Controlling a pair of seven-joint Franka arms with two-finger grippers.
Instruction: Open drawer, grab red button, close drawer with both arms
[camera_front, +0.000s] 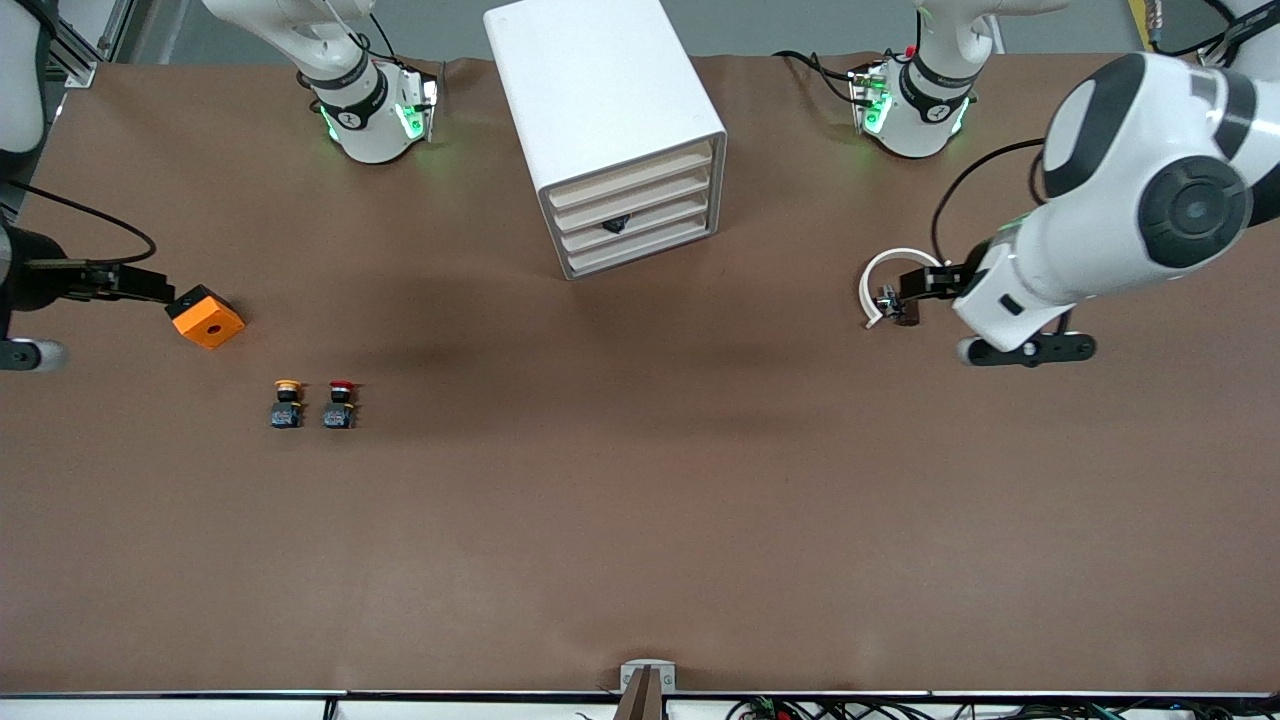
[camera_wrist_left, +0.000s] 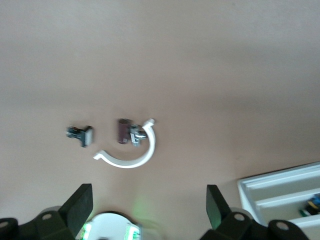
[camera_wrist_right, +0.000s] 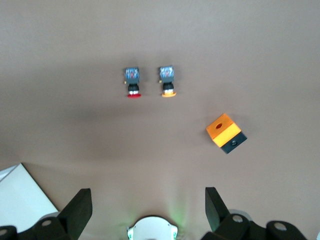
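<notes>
A brown worktop (camera_front: 640, 500) fills the frame. At far left, the right hand (camera_front: 150, 287) hangs over the worktop, fingers wide apart and empty, beside an orange box (camera_front: 207, 317). Lower left, a yellow button (camera_front: 287, 402) and the red button (camera_front: 340, 403) stand side by side. Upper centre sits the white cabinet (camera_front: 600, 100), its drawer (camera_front: 640, 222) closed. At right, the left hand (camera_front: 900, 300), open and empty, hovers over a white ring (camera_front: 885, 270).

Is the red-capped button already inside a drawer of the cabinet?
No, the red-capped button stands on the brown table beside the yellow-capped button, apart from the cabinet.
</notes>
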